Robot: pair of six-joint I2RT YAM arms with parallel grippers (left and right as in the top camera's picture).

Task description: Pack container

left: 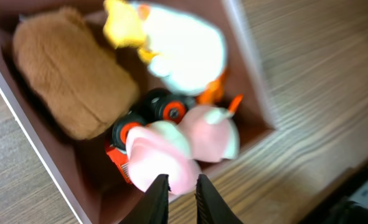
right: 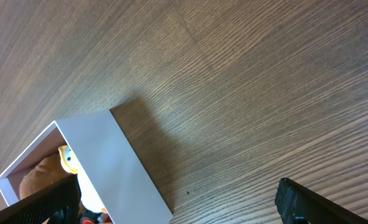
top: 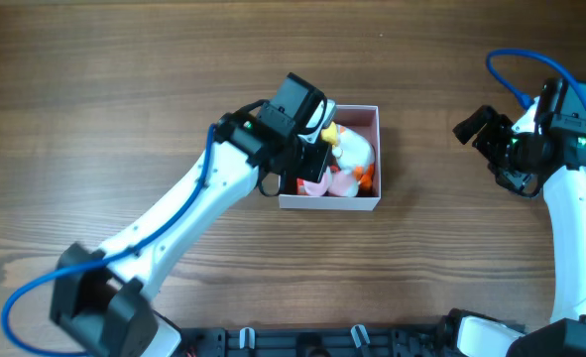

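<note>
OK, container [top: 358, 201] holds several toys [left: 71, 74], looks abt done; your left claw [left: 181, 182] sits above them, all but closed, empty; right claw [top: 479, 129] gapes wide, idle.

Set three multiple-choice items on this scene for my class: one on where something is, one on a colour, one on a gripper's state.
1. Where is the left gripper?
A) over the container
B) at the table's right edge
C) resting on bare wood

2. What colour is the plush toy lying beside the white-and-yellow toy?
A) blue
B) brown
C) green

3. How are the right gripper's fingers?
A) shut on a toy
B) inside the container
C) apart, holding nothing

Key:
1 A, since the left wrist view looks down into the box.
2 B, since its fur is brown in the left wrist view.
3 C, since the right wrist view shows them far apart with nothing gripped.
</note>
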